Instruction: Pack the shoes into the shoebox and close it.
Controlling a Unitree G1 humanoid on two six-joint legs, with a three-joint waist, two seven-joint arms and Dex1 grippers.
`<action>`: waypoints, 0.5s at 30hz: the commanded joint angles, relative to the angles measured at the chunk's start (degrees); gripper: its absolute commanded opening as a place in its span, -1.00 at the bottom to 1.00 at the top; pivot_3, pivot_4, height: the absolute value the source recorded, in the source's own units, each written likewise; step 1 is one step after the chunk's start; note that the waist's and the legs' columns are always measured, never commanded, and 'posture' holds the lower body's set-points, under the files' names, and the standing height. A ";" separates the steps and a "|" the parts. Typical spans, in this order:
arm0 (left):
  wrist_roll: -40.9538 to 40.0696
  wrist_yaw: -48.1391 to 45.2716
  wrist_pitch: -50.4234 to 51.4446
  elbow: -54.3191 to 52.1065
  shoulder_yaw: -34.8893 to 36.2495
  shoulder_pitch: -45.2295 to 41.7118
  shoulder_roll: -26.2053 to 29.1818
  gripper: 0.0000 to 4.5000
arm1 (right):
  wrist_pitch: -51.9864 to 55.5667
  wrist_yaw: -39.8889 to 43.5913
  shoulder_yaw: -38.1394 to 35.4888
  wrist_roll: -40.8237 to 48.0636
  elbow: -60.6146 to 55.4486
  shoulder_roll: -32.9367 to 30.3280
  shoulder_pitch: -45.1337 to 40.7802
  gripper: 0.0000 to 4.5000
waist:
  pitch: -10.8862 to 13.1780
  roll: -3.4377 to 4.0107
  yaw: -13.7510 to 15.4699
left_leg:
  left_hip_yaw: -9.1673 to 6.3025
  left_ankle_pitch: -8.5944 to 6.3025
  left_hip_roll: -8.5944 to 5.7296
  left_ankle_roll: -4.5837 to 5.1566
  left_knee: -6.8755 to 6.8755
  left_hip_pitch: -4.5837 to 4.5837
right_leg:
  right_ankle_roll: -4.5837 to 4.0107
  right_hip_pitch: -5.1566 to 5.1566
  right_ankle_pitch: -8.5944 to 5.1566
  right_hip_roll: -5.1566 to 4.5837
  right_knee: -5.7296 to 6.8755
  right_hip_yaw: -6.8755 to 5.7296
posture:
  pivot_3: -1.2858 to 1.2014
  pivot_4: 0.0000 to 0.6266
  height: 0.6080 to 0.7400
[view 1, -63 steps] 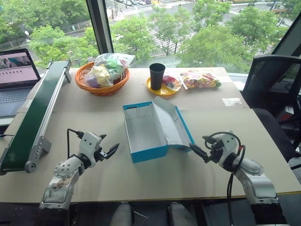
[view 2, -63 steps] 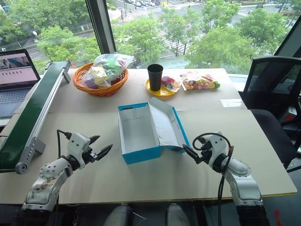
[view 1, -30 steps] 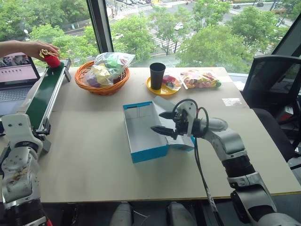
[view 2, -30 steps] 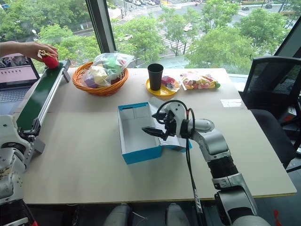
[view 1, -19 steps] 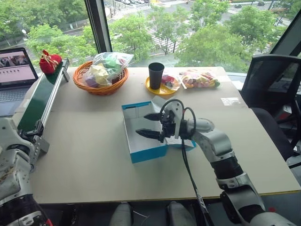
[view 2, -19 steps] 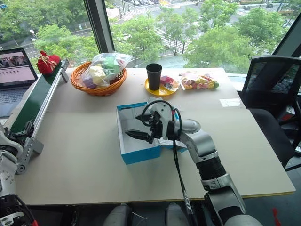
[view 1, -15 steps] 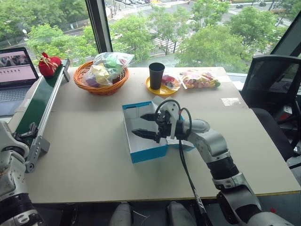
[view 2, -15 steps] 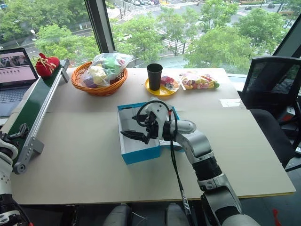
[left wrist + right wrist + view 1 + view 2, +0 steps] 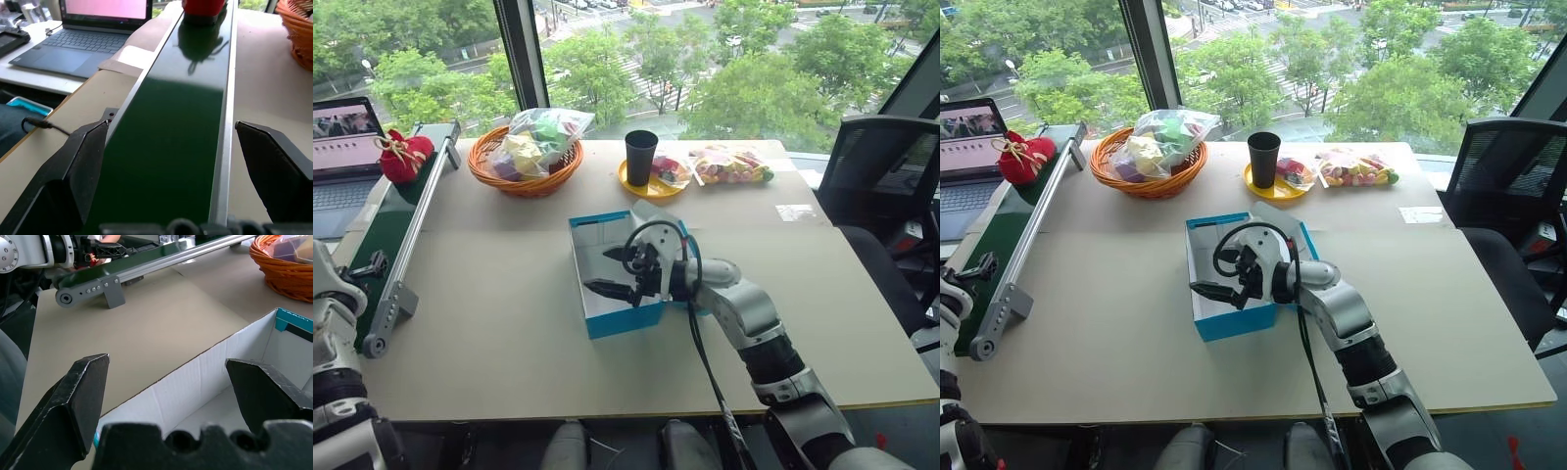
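Spread wide and gripping nothing, the right gripper (image 9: 610,271) hangs over the open turquoise shoebox (image 9: 612,319), its two black fingers reaching across the white inside toward the box's left wall. Beneath and around it the box sits with its lid (image 9: 668,240) leaning back just behind the gripper, and no shoe lies in it. Well off to that gripper's left, the left gripper (image 9: 173,169) also stands fully apart and bare, its fingers straddling the near end of the green conveyor belt (image 9: 389,227) that runs along the table's left edge. Farther up the belt from the left gripper, near the far end, rest the red shoes (image 9: 403,157) with cream laces, beside an open laptop (image 9: 344,166). Beyond the right gripper, at the table's far side, are an orange wicker basket (image 9: 525,176) of wrapped toys, a black cup (image 9: 640,157) on a yellow plate (image 9: 637,186), and a bag of colourful toys (image 9: 731,164).
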 commanded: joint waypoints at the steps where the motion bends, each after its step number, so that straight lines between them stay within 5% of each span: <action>1: 1.69 -1.80 -5.10 5.52 -1.42 -2.00 2.79 0.99 | -4.67 -3.55 -2.65 -2.05 -1.39 -0.16 0.31 1.00 | 0.00 0.00 -0.18 | 0.00 0.00 0.00 0.00 0.00 0.00 | 0.00 -0.01 0.00 0.00 0.00 0.00 | 0.03 -0.52 1.00; 15: 3.99 -4.26 -12.49 18.66 -5.86 -9.04 6.17 0.99 | -6.33 -7.58 -6.82 -1.39 -1.34 0.84 2.28 1.00 | 0.02 -0.03 -0.08 | 0.01 0.00 0.01 0.00 -0.01 -0.01 | 0.00 -0.07 0.00 0.02 0.06 0.00 | 0.03 -0.52 1.00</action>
